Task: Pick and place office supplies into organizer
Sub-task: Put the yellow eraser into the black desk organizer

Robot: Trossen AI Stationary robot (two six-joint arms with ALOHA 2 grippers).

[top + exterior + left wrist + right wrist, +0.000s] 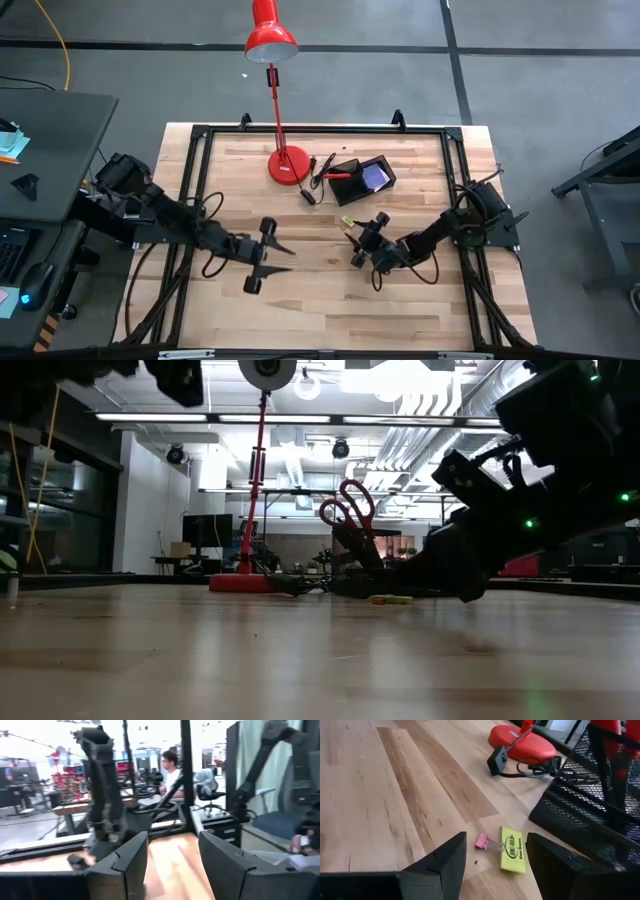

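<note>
On table's left-centre, left gripper (268, 256) waits w/ fingers spread, empty. Mid-right, right gripper (357, 243) is parted & empty over the yellow block, just beside the organizer (362, 178). Best drop straight, straddle block across its narrow width, keep clear of the mesh wall.

Red lamp (272, 40) at 12 o'clock, red round base (522, 745) trailing black cord. Black mesh organizer (590, 805) showing purple-blue pad (374, 177) inside. Red-handled scissors (348, 510) standing out. Yellow block (512, 849) wearing dark lettering, pink binder clip beside it. Table (300, 300) showing pale wood grain, darker stripes.
</note>
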